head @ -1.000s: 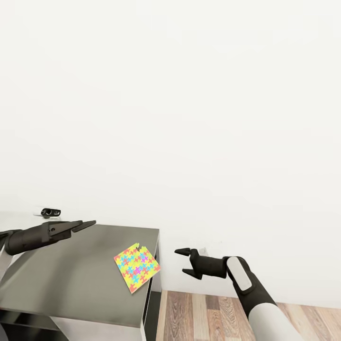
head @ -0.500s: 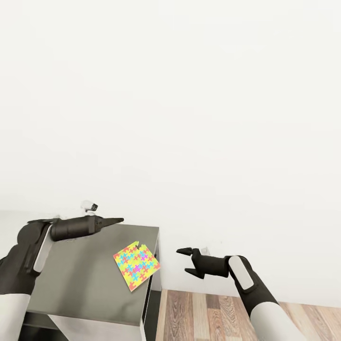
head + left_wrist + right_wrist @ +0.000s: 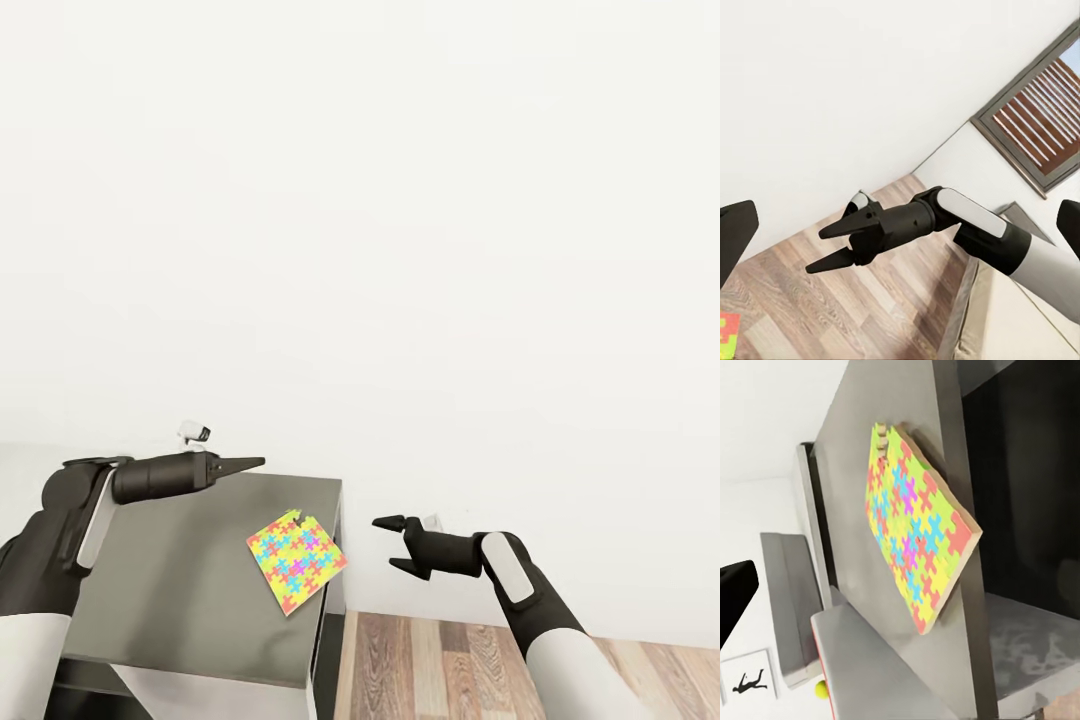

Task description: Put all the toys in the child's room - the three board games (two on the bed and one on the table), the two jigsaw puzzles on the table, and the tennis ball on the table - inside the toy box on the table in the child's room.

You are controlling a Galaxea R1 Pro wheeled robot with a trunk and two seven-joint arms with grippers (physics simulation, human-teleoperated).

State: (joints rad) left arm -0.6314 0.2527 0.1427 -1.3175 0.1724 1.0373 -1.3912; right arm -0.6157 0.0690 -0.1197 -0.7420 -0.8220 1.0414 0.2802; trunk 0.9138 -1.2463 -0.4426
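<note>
jigsaw puzzle [image 3: 297, 561]: thin, stiff, light, overhanging bench [image 3: 180, 590] edge | we'd pinch that edge | right gripper [image 3: 397, 543] spread | left gripper [image 3: 250, 463] open, empty

A jigsaw puzzle [image 3: 297, 561] lies on the table [image 3: 170, 590], overhanging its right edge.

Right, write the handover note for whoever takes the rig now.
Left gripper: empty, jaws wide open, hovering over the table's dark wing.
Right gripper: empty, jaws open, off the wing's end, facing the jigsaw puzzle.
That puzzle lies flat at the wing's corner, one edge overhanging. Tennis ball glimpsed further along the table.
Done: nothing verifiable, toy box not in sight.
Left: grasp this puzzle, box it, then the rest.
</note>
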